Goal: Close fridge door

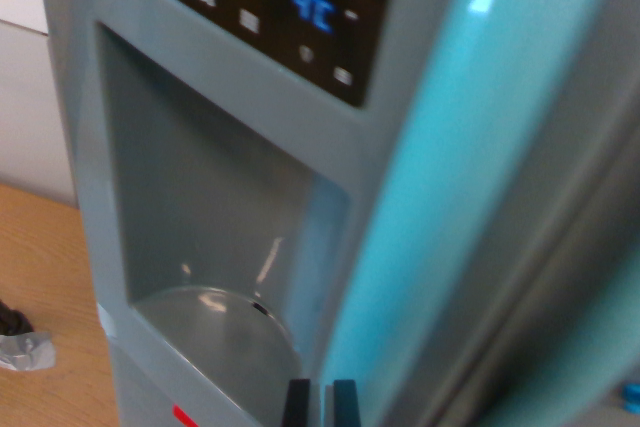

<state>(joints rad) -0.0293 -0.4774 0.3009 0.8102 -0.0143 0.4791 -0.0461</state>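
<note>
A grey toy fridge door [220, 177] fills most of the wrist view. It has a recessed water dispenser bay [215, 247] and a black control panel [285, 7] with blue digits at the top. A teal, shiny door handle [450, 167] runs diagonally down the wrist view's right side, blurred. My gripper [320, 405] shows only as two dark fingertips [297, 405] at the bottom edge. They stand close together against the seam between the grey door and the teal handle, with nothing seen between them.
A wooden tabletop [45, 267] lies at the wrist view's left, with a small grey and black object [22, 345] on it. A white wall [25, 67] rises behind. A small blue thing [630, 395] peeks in at the lower right edge.
</note>
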